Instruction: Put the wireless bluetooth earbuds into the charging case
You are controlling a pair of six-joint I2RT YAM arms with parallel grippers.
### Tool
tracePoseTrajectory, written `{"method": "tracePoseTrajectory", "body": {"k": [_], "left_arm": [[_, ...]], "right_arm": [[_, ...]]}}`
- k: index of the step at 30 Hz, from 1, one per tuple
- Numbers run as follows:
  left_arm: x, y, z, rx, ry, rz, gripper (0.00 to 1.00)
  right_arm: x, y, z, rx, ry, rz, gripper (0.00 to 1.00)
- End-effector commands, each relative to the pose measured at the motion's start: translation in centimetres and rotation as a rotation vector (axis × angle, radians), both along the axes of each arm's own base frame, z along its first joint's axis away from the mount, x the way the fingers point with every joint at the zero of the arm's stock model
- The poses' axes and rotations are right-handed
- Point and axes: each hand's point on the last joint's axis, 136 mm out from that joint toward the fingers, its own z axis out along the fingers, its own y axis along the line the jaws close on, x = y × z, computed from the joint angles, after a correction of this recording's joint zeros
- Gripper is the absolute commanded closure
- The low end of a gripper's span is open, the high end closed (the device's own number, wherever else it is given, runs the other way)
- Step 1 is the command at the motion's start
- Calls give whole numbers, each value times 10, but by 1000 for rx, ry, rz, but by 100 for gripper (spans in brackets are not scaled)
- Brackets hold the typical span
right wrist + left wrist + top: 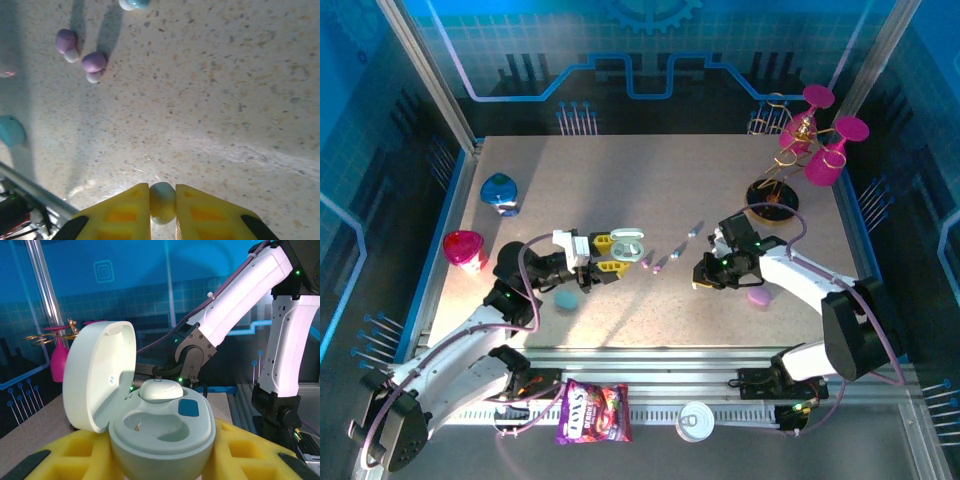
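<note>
From above, the left gripper point(609, 254) is clamped on the open charging case point(628, 241). It seems to be holding the case steady as a fixed target for the other arm. The right gripper point(703, 278) faces it across the bench point(620, 170). Two purple earbuds point(655, 265) lie loose between the two grippers. A light blue earbud point(695, 229) lies a little beyond them, nearer the right gripper.

In the left wrist view, the yellow fingers point(60, 460) grip the case body low on either side, which leaves its top free. The lid point(100, 382) stands open to the left of the gripper's centre. One earbud point(160, 390) already sits in the far well, and the nearer well point(150, 422) is empty.

In the right wrist view, the right gripper is closed on a pale green-white earbud point(162, 200), pinched at the very fingertips with the bench surface beyond it. The purple pair lies well ahead and to the left. A round teal object point(10, 130) sits further left at the frame's edge. Since the held bud matches the case's colour, it is probably meant for the empty well. A tip pinch would keep the fingers out of that shallow recess, though such a small, smooth bud could twist in the grip.
</note>
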Motion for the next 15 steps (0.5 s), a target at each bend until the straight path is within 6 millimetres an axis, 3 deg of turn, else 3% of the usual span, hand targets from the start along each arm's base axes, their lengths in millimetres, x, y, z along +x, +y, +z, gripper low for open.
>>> {"method": "tracePoseTrajectory", "body": {"k": [1, 15], "left_arm": [[-6, 0, 15, -22, -49, -20, 82], [0, -3, 4, -13, -30, -7, 82]], "right_arm": [[3, 11, 15, 119, -2, -1, 86], [2, 13, 16, 167, 9, -13, 85]]}}
